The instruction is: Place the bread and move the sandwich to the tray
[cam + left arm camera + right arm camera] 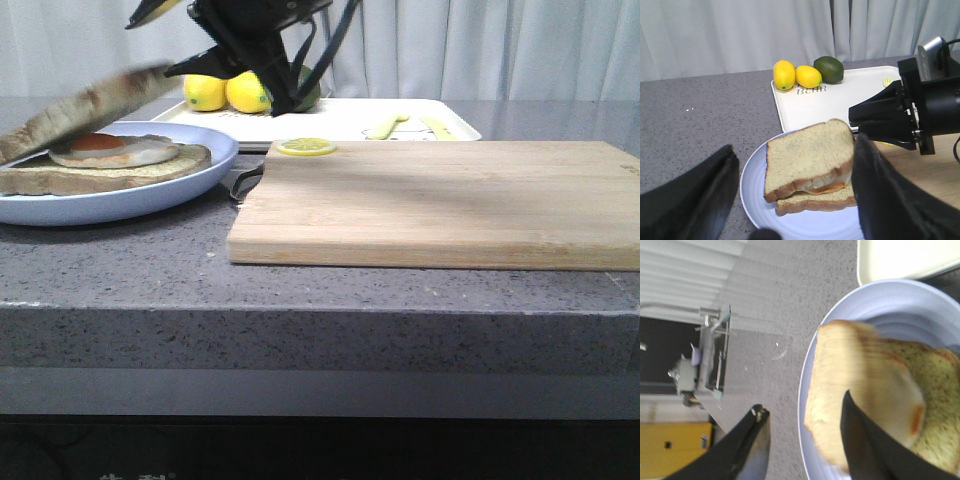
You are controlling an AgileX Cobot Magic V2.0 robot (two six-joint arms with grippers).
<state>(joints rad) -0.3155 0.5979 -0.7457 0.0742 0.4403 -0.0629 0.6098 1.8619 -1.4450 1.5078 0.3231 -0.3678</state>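
I see the white tray behind the blue plate. The bread tilts over the egg toast. My right gripper gapes wide; I'd let the slice settle square.

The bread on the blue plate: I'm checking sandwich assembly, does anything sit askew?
Yes. The bread sits tilted over the sandwich, one edge raised rather than flat; it looks blurred. The right end effector is open just beside it.
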